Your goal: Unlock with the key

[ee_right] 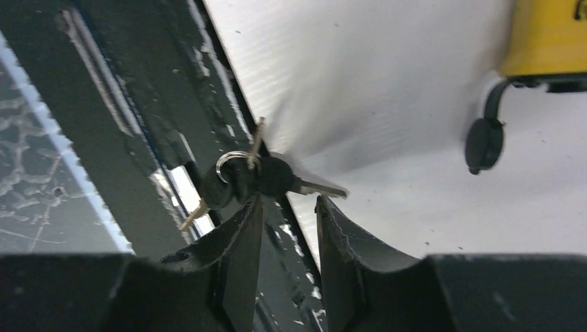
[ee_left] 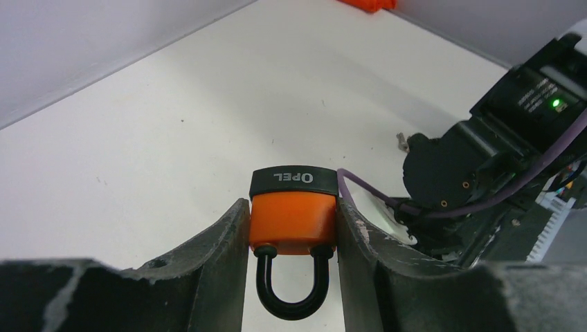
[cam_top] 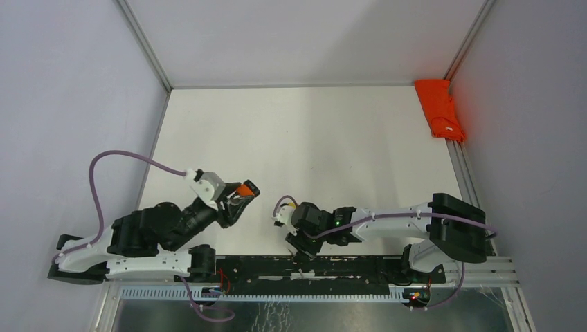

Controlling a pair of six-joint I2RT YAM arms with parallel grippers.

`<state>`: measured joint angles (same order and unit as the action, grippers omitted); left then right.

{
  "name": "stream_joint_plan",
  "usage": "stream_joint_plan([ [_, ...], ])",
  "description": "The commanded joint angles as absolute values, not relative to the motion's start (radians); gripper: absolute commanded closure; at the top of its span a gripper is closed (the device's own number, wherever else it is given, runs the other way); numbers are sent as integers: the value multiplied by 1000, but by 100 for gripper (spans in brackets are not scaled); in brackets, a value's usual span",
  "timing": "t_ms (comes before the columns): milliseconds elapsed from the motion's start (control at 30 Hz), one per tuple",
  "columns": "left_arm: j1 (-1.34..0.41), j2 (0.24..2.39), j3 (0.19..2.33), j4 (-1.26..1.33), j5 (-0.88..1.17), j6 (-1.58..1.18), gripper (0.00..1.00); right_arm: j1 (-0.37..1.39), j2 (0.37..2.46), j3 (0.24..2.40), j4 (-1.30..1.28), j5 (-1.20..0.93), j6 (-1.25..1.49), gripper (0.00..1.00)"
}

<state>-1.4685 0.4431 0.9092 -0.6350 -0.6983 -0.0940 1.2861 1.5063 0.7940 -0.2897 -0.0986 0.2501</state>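
Left fingers [ee_left: 214, 256] clamp smooth orange padlock [ee_left: 291, 221] | right fingers [ee_right: 235, 256] parted, empty | black-headed keys [ee_right: 256, 176] blurred

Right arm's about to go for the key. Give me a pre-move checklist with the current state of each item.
1. Padlock clamped between left fingers: ok.
2. Shackle has both legs in the body, so the lock is not yet opened: ok.
3. Keyhole facing the right arm: cannot tell. The black OPEL end points away from the left wrist camera.
4. Key gripped by right fingers: not ok. They stand apart with nothing between them, and the key bunch sits just past the tips.
5. Key blade direction: cannot tell, blurred.
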Motion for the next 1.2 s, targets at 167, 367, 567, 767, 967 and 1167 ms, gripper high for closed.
stream_joint_plan([
  [167,-1474,377,919,-610,-717,-173,98,1344,1517,785,-156,-119,317,60],
  [367,-1474,383,925,-610,-711,-168,98,1345,1542,790,-160,-129,325,60],
  [567,-1474,378,927,-609,-706,-165,98,1360,1544,778,-164,-129,333,60],
  [767,-1475,374,919,-615,-712,-164,98,1374,1583,798,-167,-132,331,62],
  [967,-1474,361,919,-621,-712,-171,98,1385,1616,810,-179,-131,328,67],
  [1167,-1474,341,911,-626,-709,-174,98,1385,1626,817,-199,-116,330,98],
])
